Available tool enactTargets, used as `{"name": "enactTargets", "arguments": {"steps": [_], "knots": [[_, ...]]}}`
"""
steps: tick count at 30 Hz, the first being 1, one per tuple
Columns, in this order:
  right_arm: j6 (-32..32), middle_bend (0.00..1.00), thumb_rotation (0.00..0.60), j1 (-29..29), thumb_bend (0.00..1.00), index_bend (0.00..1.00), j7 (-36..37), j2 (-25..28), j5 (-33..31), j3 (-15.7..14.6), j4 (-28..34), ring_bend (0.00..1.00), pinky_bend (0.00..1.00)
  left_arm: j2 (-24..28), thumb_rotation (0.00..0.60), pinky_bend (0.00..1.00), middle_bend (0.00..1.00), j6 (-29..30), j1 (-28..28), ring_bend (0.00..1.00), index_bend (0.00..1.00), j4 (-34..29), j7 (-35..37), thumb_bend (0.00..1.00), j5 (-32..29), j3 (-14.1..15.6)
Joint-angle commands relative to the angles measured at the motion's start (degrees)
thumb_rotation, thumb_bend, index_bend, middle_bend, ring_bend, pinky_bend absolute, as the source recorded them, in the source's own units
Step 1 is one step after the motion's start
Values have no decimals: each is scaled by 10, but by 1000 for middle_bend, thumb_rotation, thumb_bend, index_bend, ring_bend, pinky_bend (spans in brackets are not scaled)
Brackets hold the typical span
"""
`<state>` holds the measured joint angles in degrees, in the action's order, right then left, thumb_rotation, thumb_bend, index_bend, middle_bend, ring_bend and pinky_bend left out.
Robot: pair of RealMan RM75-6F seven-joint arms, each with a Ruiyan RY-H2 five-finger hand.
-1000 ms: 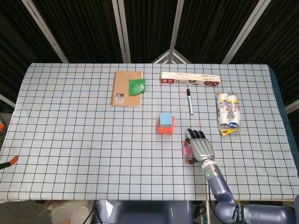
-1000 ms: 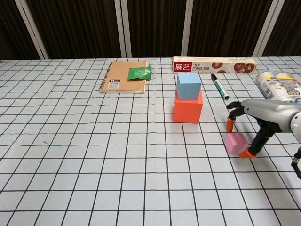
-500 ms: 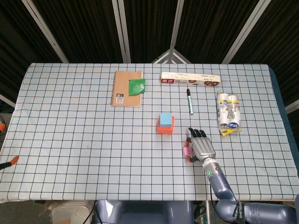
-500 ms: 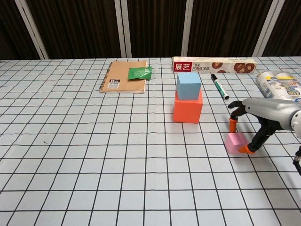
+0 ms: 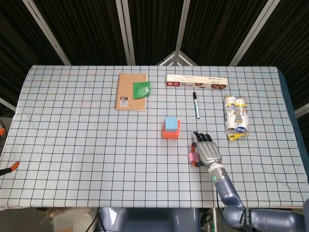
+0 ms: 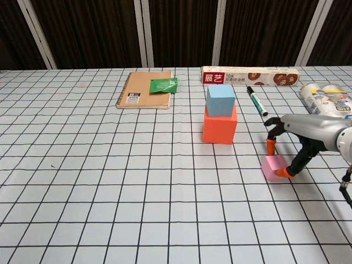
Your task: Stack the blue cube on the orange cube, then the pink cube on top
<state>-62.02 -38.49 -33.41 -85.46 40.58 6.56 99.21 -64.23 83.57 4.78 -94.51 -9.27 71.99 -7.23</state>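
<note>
The small pink cube (image 6: 273,165) sits on the checked tablecloth (image 6: 110,181), right of the stack and nearer the front edge, where the light blue cube (image 6: 220,100) rests on the larger orange cube (image 6: 220,126). We see our right hand (image 6: 301,133) arched over the pink cube, an orange-tipped thumb (image 6: 284,173) against its right face and another fingertip (image 6: 269,146) just behind it; whether the hand truly grips the cube we cannot tell, as the head view hides the contact. Our left hand just shows at the left edge of the head view.

Open cloth lies between the pink cube and the stack, and the whole left half of the table in front of the brown spiral notebook (image 6: 143,89) is bare grid. A black marker pen (image 6: 257,101) lies just behind the hand.

The long box (image 6: 251,76) at the back carries red Chinese characters and "10米". The notebook's label is too small to read; a green packet (image 6: 164,84) lies on its corner. A printed white pack (image 6: 325,98) lies at the right edge.
</note>
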Motion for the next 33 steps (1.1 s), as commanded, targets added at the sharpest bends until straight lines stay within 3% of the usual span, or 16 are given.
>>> {"name": "enactTargets", "arguments": {"steps": [1, 10, 15, 19, 24, 33], "knots": [[1, 0, 600, -1, 319, 504, 0, 0, -1, -1, 0, 0, 0, 0, 600, 0, 0, 0, 0, 0, 67, 0, 0, 124, 0, 0], [-32, 0, 600, -7, 319, 509, -38, 33, -14, 4, 50, 0, 0, 2, 600, 0, 0, -2, 0, 0, 67, 0, 6, 124, 2, 0], [-73, 0, 600, -28, 319, 509, -93, 76, -72, 36, 99, 0, 0, 5, 600, 0, 0, -2, -1, 0, 67, 1, 17, 124, 8, 2], [-110, 0, 600, -52, 319, 509, -138, 110, -130, 73, 134, 0, 0, 8, 600, 0, 0, -3, -2, 0, 67, 1, 26, 124, 10, 3], [-143, 0, 600, -104, 319, 509, -212, 149, -249, 126, 172, 0, 0, 11, 600, 0, 0, -5, -2, 0, 67, 2, 33, 124, 16, 5], [-175, 0, 600, -194, 319, 509, -289, 142, -409, 188, 179, 0, 0, 14, 600, 0, 0, -10, 0, 0, 68, 5, 42, 125, 18, 6]]}}
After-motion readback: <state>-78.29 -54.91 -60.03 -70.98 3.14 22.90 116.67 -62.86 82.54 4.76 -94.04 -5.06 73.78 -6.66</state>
